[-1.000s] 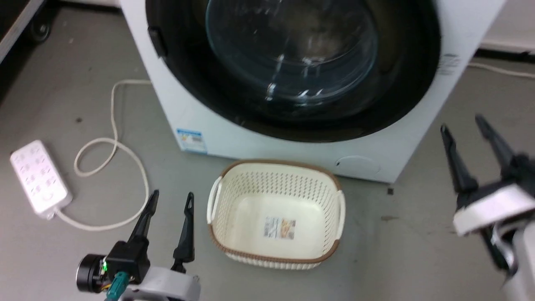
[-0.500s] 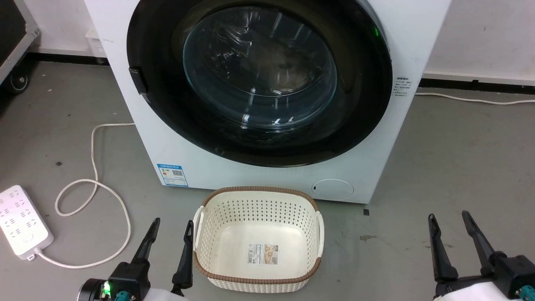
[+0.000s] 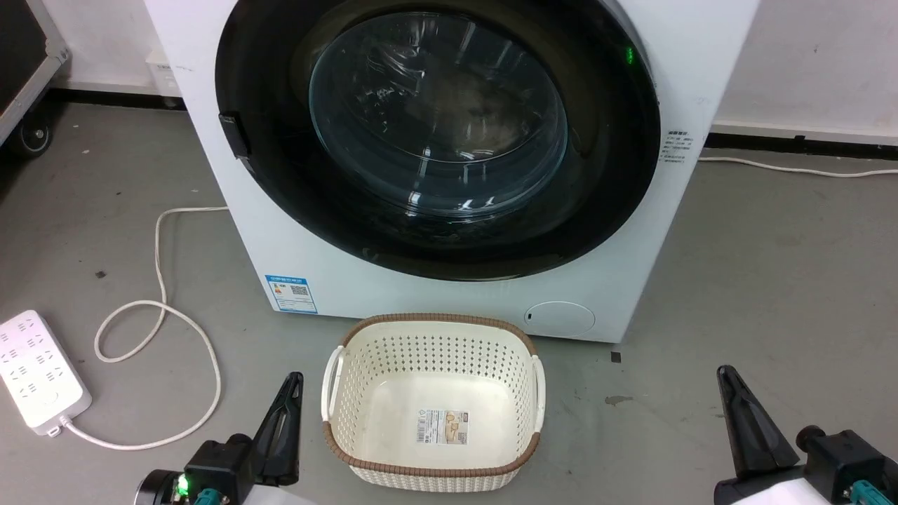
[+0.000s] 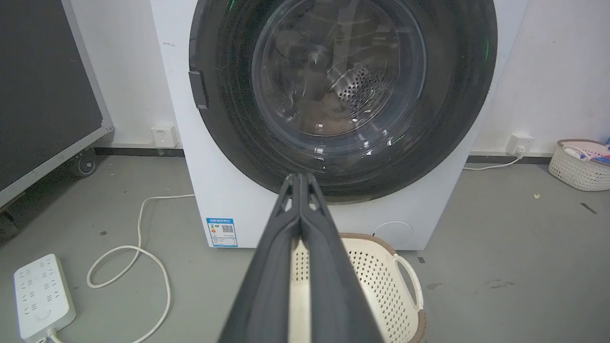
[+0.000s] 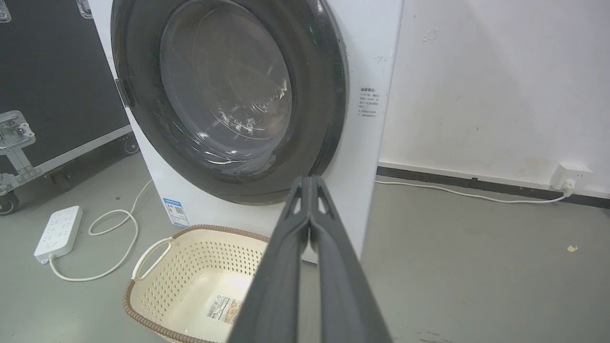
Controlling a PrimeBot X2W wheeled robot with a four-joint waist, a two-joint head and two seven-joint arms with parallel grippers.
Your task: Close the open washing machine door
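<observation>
The white washing machine (image 3: 435, 301) stands ahead on the grey floor. Its round black-rimmed washing machine door (image 3: 438, 133) with the clear glass bowl lies flat against the front, a small latch at its left edge. The door (image 4: 340, 90) shows the steel drum through the glass, and the door (image 5: 228, 95) looks flush with the casing. My left gripper (image 3: 292, 382) is shut, low at the left beside the basket, well short of the machine. My right gripper (image 3: 725, 375) is shut at the lower right, holding nothing. Fingertips pressed together show as left gripper (image 4: 300, 177) and right gripper (image 5: 309, 181).
A cream perforated basket (image 3: 337, 365) sits on the floor right before the machine, between my grippers. A white power strip (image 3: 38, 379) and its looped cord (image 3: 161, 315) lie at the left. A black wheeled case (image 5: 47, 95) stands further left. Another small basket (image 4: 579, 164) is by the right wall.
Both grippers went from open to shut. Earlier the head camera pulled back and up, and the right arm dropped to the lower right. The door has stayed flat against the machine.
</observation>
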